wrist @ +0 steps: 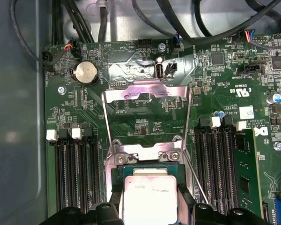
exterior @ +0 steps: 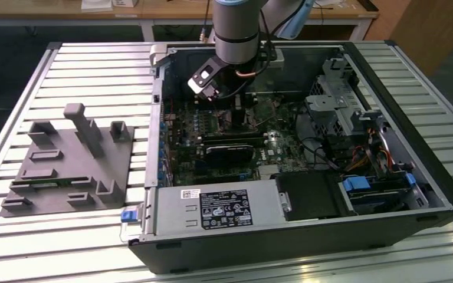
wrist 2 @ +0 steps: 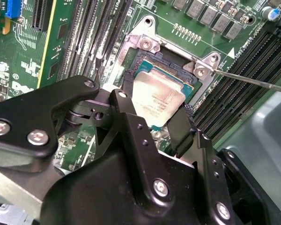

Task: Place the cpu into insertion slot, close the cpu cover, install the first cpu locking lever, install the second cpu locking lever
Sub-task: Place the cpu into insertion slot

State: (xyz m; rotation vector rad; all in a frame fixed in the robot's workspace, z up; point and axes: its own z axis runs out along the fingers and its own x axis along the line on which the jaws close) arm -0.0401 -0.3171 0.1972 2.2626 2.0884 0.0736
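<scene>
End effector [wrist 2: 153,111] clamps cpu [wrist 2: 158,93] edges at insertion slot [wrist 2: 150,59], cpu cover [wrist: 131,92] open

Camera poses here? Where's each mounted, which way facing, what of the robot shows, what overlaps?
Exterior view: off the arm, high up, looking down into the computer case on the slatted table; the arm reaches down into it.
Second wrist view: on the arm, looking past the gripper at the cpu at the insertion slot.
First wrist view: on the arm, facing the motherboard and the opened cpu cover; the gripper flanks the cpu.
Shared: both wrist views show the cpu, the insertion slot and the gripper.
</scene>
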